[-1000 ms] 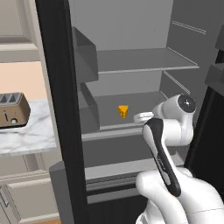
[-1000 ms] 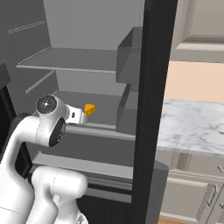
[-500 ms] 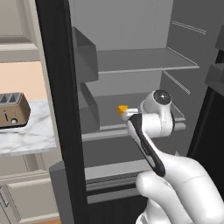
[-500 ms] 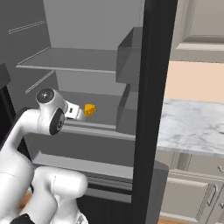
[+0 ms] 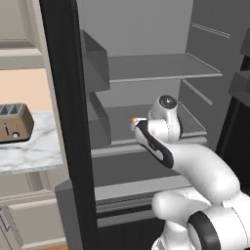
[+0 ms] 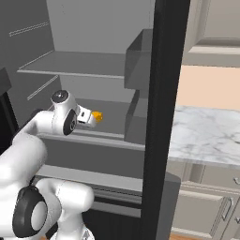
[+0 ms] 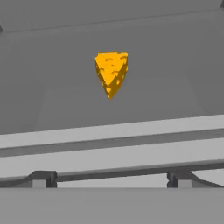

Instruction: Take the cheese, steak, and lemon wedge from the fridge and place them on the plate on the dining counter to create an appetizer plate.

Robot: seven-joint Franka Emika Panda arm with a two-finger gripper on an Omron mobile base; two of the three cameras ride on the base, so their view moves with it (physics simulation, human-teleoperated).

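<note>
The cheese [image 7: 111, 72], a chunky orange-yellow wedge, sits on the middle grey shelf [image 6: 112, 112] of the open fridge [image 5: 156, 66]. In the hand view it lies straight ahead, beyond the shelf's front lip. My gripper [image 7: 110, 179] is open, its two dark fingertips [image 7: 41, 178] spread wide and short of the cheese, with nothing between them. From the right base view my hand [image 6: 84, 115] reaches in just left of the cheese [image 6: 97, 115]. In the left base view my wrist covers most of the cheese [image 5: 134, 119]. The steak, lemon wedge, plate and dining counter are out of view.
Grey door bins [image 5: 95, 61] hang on the fridge's left side, behind the black door edge [image 5: 68, 122]. A toaster [image 5: 14, 122] stands on the marble wall counter [image 5: 34, 151]. Another marble counter [image 6: 206, 136] and grey cabinets [image 6: 201, 206] lie right of the fridge.
My arm has swung further into the fridge toward the cheese, and the wrist now covers most of it in the left base view. The gripper stays open.
</note>
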